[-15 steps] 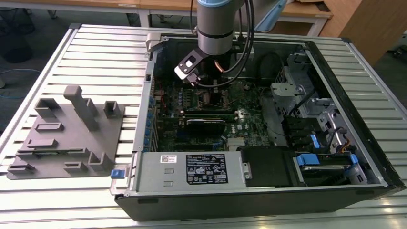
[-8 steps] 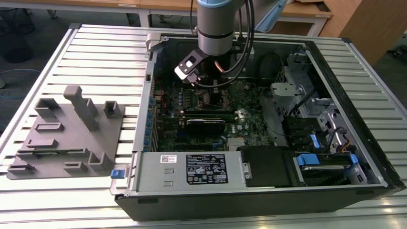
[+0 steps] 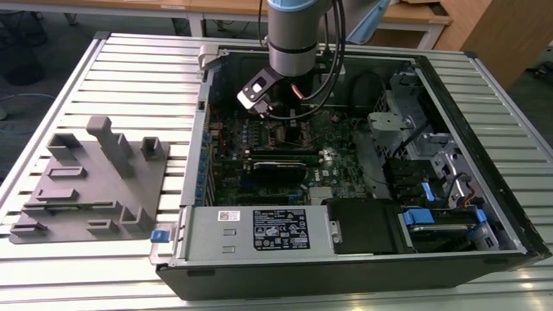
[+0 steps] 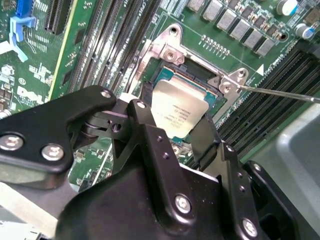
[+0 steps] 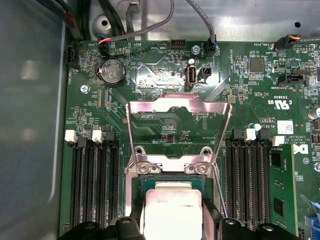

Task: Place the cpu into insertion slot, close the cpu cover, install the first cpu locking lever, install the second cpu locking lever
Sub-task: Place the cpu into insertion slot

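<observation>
The cpu [image 4: 181, 111], a silvery square chip, sits between my gripper's [image 4: 172, 121] black fingers [image 4: 144, 125], which are shut on its edges. It hangs just over the insertion slot [image 4: 176, 76], whose dark rim shows beyond the chip. In the first wrist view the cpu [image 5: 172, 210] covers most of the insertion slot [image 5: 172, 181], and the cpu cover [image 5: 178, 104] stands swung open behind it. A thin wire locking lever [image 4: 280, 93] sticks out free beside the socket. In the exterior view my gripper [image 3: 278, 120] is low over the motherboard [image 3: 259, 146] inside the open case.
Long black memory slots [image 5: 92, 185] flank the socket on both sides. A power supply [image 3: 259, 230] and drive bays [image 3: 432, 194] fill the case's front and the exterior view's right. A grey fixture plate [image 3: 90, 181] lies on the slatted table at the exterior view's left.
</observation>
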Controlling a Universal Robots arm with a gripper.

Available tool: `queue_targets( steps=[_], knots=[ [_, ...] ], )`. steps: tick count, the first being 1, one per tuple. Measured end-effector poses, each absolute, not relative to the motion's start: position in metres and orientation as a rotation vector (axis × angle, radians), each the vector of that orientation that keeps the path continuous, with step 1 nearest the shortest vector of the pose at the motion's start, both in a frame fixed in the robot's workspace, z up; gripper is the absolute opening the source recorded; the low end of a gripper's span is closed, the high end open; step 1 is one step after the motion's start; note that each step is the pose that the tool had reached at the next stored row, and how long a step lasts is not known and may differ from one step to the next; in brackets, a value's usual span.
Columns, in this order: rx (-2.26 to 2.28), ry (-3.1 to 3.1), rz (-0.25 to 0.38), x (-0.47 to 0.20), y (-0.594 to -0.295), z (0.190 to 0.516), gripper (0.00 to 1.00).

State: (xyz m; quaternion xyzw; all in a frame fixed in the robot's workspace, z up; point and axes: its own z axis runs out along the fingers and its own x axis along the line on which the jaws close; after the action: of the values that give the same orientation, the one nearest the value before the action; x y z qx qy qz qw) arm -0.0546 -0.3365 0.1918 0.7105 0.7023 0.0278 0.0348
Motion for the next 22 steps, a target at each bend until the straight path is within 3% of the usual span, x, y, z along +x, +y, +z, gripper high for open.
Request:
queue_targets(
  steps=[22],
  knots=[
    [2.184, 2.159, 0.086, -0.0545, -0.3364, 0.1930, 0.54]
  ],
)
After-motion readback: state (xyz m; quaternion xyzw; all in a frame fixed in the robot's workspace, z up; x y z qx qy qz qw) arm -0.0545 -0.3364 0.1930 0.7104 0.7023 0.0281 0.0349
